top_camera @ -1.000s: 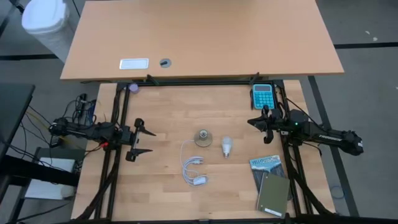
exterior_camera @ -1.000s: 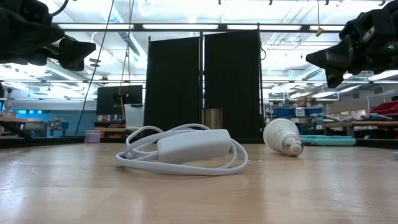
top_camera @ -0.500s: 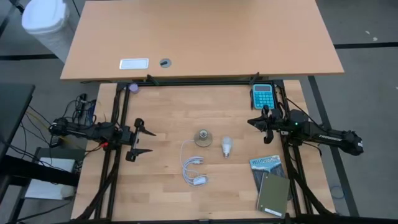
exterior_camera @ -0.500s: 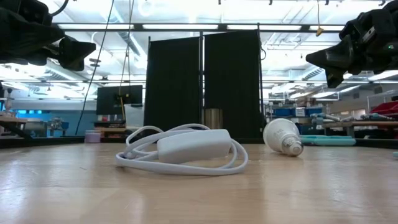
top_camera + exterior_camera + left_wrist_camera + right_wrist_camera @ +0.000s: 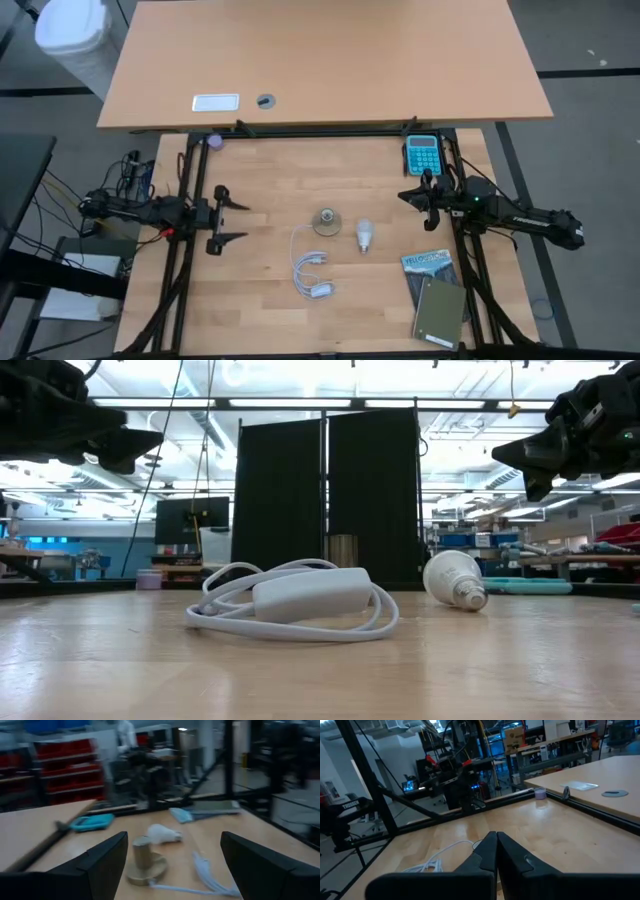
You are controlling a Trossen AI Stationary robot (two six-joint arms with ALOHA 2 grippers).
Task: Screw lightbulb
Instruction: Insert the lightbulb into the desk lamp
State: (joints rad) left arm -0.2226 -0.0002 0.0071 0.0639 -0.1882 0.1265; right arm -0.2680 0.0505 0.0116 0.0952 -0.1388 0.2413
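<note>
The lightbulb (image 5: 364,235) lies on its side on the wooden tabletop (image 5: 270,170), close to the middle and slightly to the right, with its frosted globe toward the far side and its silvery screw base pointing toward the near edge. Just to its left, not touching it, stands the round grey socket (image 5: 325,221), and a white cord (image 5: 308,268) runs from the socket toward the near edge in a loose coil with an inline switch (image 5: 320,291) at the near end. The left claw (image 5: 229,220) hovers above the left part of the tabletop, well apart from the socket and the bulb, with its two fingers spread wide and pointing to the right; the left wrist view shows the socket (image 5: 145,865) and the lightbulb (image 5: 161,833) between those open fingers, farther off. The right claw (image 5: 418,194) hangs above the right part of the tabletop, well apart from the bulb, its fingers pressed together on nothing and pointing left. A blue calculator (image 5: 422,153) rests at the far right of the tabletop, just beyond the right claw. Near the right edge, toward the near side, lie a blue booklet (image 5: 427,264) and a grey-green notebook (image 5: 438,313), the two overlapping.
</note>
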